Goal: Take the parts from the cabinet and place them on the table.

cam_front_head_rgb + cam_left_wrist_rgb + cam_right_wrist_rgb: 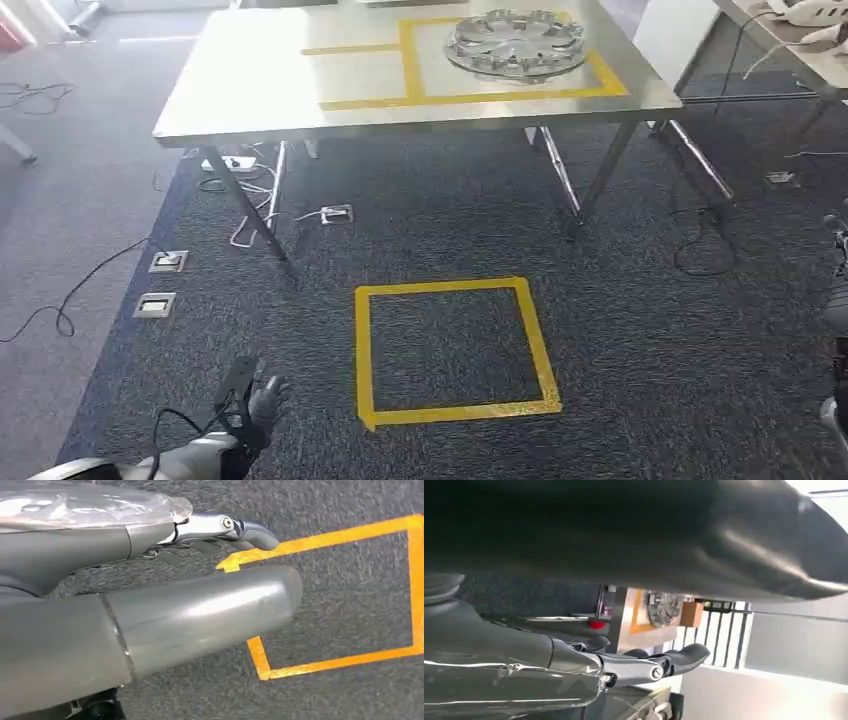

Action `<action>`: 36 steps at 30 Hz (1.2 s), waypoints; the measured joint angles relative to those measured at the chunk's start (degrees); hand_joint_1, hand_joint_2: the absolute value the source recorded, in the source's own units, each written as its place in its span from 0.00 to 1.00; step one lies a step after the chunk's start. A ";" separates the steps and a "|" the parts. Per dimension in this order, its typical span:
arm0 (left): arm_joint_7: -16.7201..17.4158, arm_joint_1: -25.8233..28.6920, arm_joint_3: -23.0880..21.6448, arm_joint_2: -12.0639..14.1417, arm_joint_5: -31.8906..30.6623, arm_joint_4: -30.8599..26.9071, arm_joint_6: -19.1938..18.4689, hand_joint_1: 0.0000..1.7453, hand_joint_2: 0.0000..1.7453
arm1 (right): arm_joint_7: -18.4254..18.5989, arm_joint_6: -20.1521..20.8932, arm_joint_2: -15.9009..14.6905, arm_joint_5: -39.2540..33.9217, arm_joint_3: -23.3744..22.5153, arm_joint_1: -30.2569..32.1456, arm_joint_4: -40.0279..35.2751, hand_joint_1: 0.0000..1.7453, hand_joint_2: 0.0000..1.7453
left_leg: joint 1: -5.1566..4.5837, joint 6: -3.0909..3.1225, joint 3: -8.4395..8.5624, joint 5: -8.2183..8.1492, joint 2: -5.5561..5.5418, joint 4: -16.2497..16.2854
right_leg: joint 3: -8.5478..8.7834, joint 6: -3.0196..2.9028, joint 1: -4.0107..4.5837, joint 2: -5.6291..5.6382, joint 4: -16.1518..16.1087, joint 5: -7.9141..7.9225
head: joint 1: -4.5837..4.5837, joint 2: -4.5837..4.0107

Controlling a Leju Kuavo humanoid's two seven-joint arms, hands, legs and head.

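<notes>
A round silver part (517,42) with spoked cut-outs lies inside a yellow tape rectangle on the steel table (300,90) ahead of me. The right wrist view shows the same part (663,608), small and far off, on that table. My left hand (255,400) hangs low at my side over the dark carpet, fingers apart and holding nothing. In the left wrist view its thumb (200,610) and a finger (235,529) stretch out above the floor. My right hand (634,666) also hangs with fingers extended and nothing in it.
A yellow tape square (450,288) marks the carpet between me and the table. Table legs (590,190), loose cables (250,215) and floor sockets (155,304) lie beneath and to the left. A second table (800,50) stands at the far right.
</notes>
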 joint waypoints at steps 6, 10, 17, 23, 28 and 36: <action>-0.55 0.38 0.00 -0.02 -0.81 0.00 0.55 0.00 0.00 | 0.46 -1.51 0.11 0.59 0.13 0.57 -0.81 0.00 0.00 | 0.52 -0.64 -7.37 -6.61 -3.97 16.25 | -1.67 -0.39 -0.08 4.21 0.08 1.26 | -0.70 0.00; -0.46 -0.01 0.00 -0.02 -1.46 0.00 0.96 0.00 0.00 | 0.52 -1.90 0.11 0.74 0.02 1.12 -2.06 0.00 0.00 | 1.05 -0.02 1.68 -0.32 -8.64 -1.18 | -2.21 0.45 0.23 6.80 0.36 1.62 | -0.85 0.00; 0.35 -0.49 0.00 -0.50 -0.81 -0.04 -0.18 0.00 0.00 | 0.26 -1.92 0.09 1.05 -0.96 2.58 -3.32 0.00 0.00 | 0.86 2.04 1.39 0.66 -4.20 -1.76 | -6.62 2.43 -0.14 3.78 8.47 -3.37 | 0.24 0.00; 0.48 -0.09 0.00 -1.14 -0.76 -0.04 -1.29 0.00 0.00 | -0.11 -1.84 0.09 1.44 -1.75 5.31 -4.46 0.00 0.00 | 0.68 1.98 1.30 0.61 -0.47 -1.67 | -5.02 2.69 -0.38 1.59 9.99 -2.35 | 0.41 0.00; 2.69 -0.15 0.00 -1.64 -0.21 -0.04 -4.09 0.00 0.00 | 0.11 -1.84 0.09 2.56 -3.48 7.36 -6.74 0.00 0.00 | -0.15 0.82 1.25 0.49 2.39 -1.28 | -0.50 1.22 0.65 -1.43 0.65 -0.43 | 0.37 0.00; 6.64 0.33 0.00 -0.94 2.56 -0.04 -10.34 0.00 0.00 | 2.03 -1.90 0.09 2.30 -3.93 8.91 -9.71 0.00 0.00 | 0.41 -0.68 -7.26 -8.23 -3.98 17.86 | -1.75 -0.42 0.02 4.60 0.22 1.15 | -0.35 0.00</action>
